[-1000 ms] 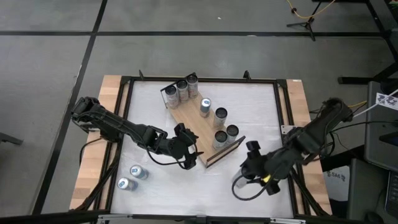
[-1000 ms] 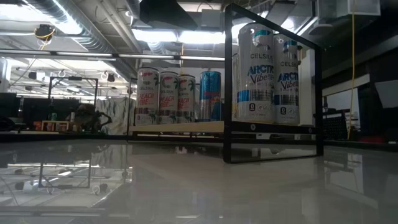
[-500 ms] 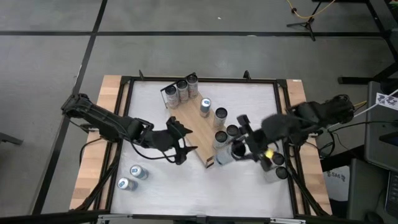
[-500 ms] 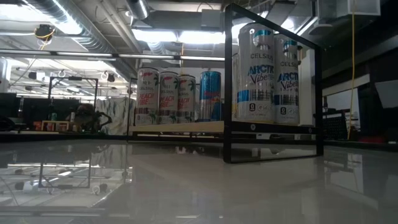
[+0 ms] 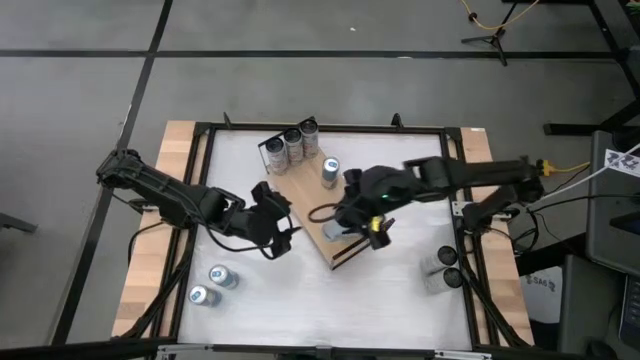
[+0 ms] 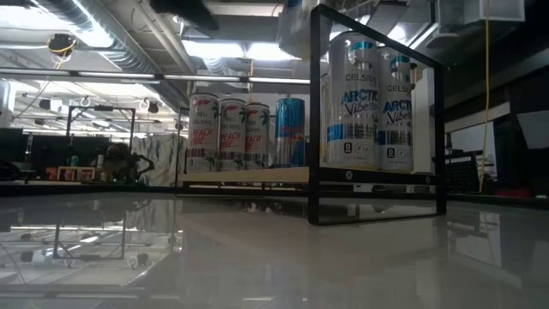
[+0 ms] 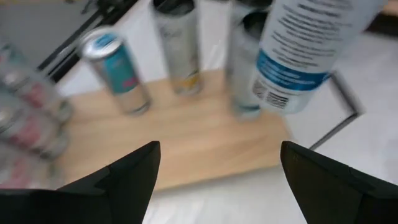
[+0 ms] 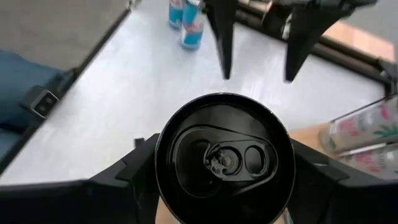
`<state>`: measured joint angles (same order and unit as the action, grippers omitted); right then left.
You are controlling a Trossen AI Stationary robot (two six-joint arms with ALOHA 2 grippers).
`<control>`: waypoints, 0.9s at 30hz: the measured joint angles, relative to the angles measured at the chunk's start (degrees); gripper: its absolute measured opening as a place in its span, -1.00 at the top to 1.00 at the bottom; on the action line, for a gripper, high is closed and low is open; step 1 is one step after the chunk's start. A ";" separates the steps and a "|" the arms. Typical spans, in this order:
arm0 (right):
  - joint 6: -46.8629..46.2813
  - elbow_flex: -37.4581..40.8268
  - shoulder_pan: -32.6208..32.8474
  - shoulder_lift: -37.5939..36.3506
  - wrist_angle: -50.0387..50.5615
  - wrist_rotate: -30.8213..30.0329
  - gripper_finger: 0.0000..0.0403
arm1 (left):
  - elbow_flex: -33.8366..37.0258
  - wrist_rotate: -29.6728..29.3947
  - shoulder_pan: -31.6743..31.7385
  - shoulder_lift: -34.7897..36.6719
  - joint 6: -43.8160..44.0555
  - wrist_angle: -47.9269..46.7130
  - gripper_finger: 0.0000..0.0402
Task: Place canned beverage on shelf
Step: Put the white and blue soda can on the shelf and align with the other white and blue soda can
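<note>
high view: right hand point(image 5: 352, 222) hides its can point(image 8: 224, 158) over the shelf point(image 5: 312, 200).

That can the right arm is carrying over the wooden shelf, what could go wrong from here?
The right gripper holds the can above the shelf, close to cans already standing there. Set down carelessly, it might knock one over. The spot below lies near the shelf's end rail, so the can could catch on the wire or land partly off the board. The left gripper waits open beside the shelf, and the arms might brush each other.
</note>
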<state>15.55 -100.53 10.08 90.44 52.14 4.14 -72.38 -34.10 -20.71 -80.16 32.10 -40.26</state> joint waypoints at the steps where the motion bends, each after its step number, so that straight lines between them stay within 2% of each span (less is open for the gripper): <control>1: 0.00 0.00 -0.15 0.90 0.00 0.02 -0.23 | 0.00 -0.41 0.00 0.00 0.71 -1.55 -0.62; 5: 0.00 0.01 -0.51 4.56 -0.03 -0.02 -0.23 | 0.00 -1.27 0.00 0.02 2.16 -5.47 -0.62; 14: -0.09 0.04 -0.38 10.17 -0.22 0.02 -0.23 | 0.00 -1.27 0.00 0.02 2.18 -5.83 -0.62; 27: -0.22 0.72 -0.36 10.94 -1.93 0.45 -0.24 | 0.00 -1.25 0.00 -0.07 2.23 -5.81 -0.62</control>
<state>15.33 -99.81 9.72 101.38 50.21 4.60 -72.38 -35.35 -20.71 -80.23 34.33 -46.06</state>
